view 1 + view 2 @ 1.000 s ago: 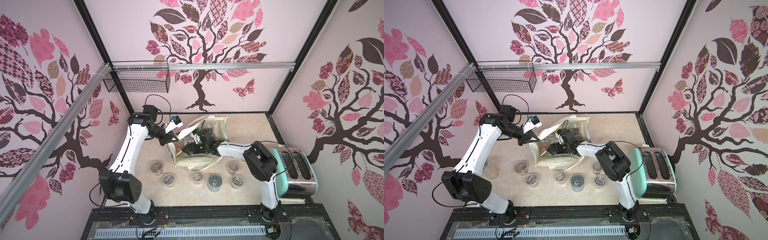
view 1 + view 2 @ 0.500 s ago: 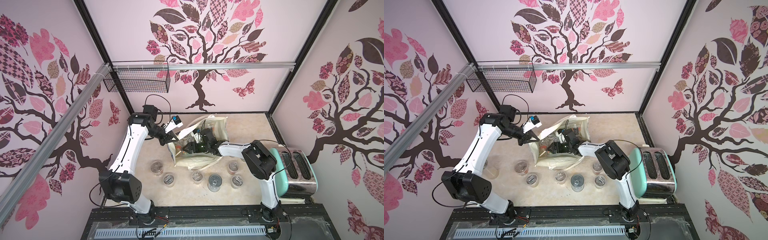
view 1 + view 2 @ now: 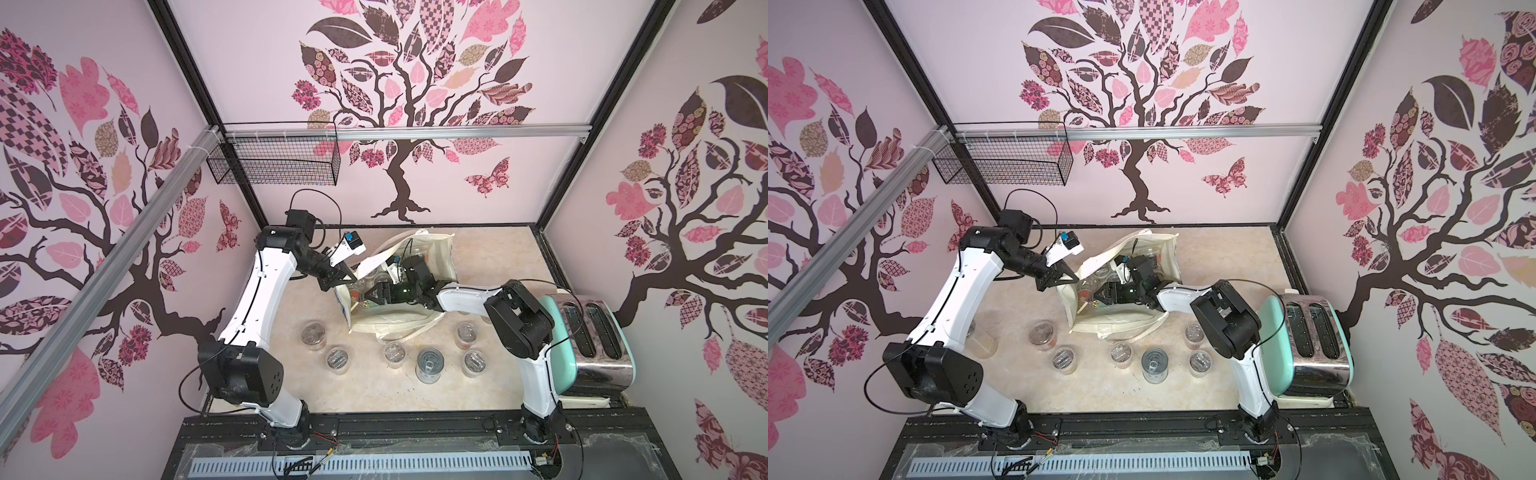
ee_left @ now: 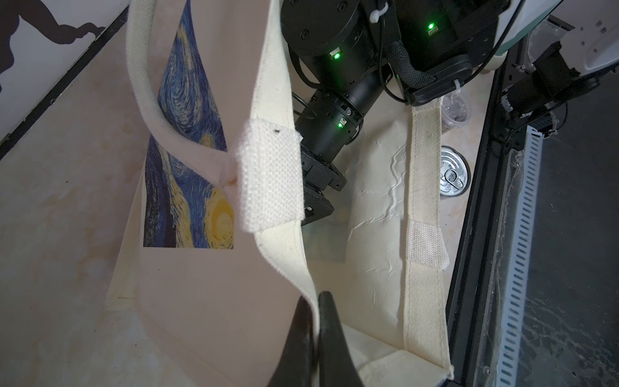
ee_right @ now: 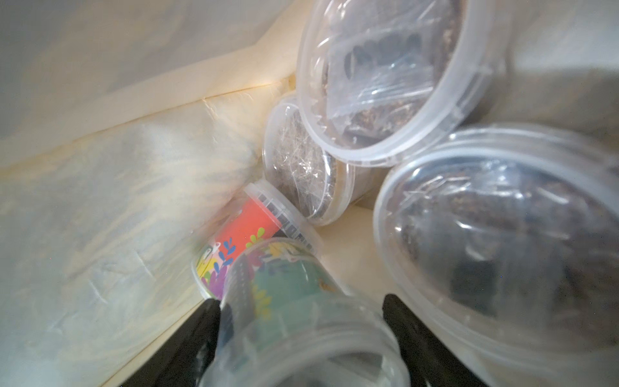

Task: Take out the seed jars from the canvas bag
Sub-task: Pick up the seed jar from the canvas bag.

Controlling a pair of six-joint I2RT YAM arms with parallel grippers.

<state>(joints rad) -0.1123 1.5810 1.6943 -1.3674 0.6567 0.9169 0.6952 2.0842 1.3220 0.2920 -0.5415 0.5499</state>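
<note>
The canvas bag (image 3: 399,322) lies open on the table in both top views, and its blue-and-yellow print (image 4: 187,167) shows in the left wrist view. My left gripper (image 4: 315,301) is shut on the bag's upper rim and holds the mouth up (image 3: 353,276). My right gripper (image 3: 376,293) reaches inside the bag. There its fingers (image 5: 207,318) are on both sides of a clear seed jar with a teal label (image 5: 288,288). Behind it lie a red-labelled jar (image 5: 248,228) and three clear-lidded jars of dark seeds (image 5: 385,67). Several seed jars (image 3: 394,353) stand on the table in front of the bag.
A tin can (image 3: 430,365) stands among the jars on the table. A mint and chrome toaster (image 3: 590,332) sits at the right edge behind my right arm. A wire basket (image 3: 274,166) hangs on the back wall. The bag's handles (image 4: 423,201) trail over the cloth.
My right gripper has risen a little inside the bag and its fingers are closing in on the teal-labelled jar. The left arm still holds the rim in the same place.
</note>
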